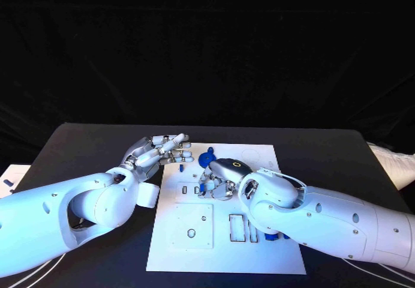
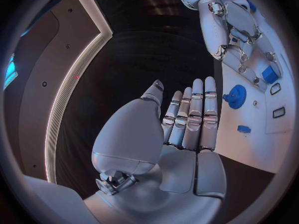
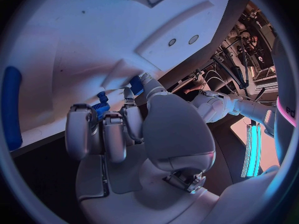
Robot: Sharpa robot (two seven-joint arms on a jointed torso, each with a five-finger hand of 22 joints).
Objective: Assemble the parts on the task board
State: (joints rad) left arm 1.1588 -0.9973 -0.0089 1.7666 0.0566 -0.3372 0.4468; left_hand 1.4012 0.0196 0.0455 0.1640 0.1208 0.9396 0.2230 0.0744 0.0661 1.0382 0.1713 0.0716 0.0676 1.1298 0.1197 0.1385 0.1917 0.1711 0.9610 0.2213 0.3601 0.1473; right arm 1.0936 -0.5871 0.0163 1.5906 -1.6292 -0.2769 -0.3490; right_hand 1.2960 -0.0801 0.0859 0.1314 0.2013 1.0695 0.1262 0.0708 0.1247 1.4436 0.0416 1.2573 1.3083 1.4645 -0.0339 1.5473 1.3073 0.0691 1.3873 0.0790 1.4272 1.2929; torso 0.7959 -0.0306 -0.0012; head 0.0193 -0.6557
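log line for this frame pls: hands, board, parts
left hand: open, fingers straight, beside task board | right hand: over board, fingers on small blue part | blue gear: on board

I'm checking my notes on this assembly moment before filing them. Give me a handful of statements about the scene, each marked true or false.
1. The task board lies on a black table. True.
2. The left robot hand grips a blue part. False: its fingers lie straight and together, holding nothing.
3. A blue gear sits on the board near the left robot hand. True.
4. The right robot hand hovers off the board over bare table. False: it is over the board's upper middle.
5. The right robot hand's fingers are at a small blue part. True; whether they grip it is unclear.
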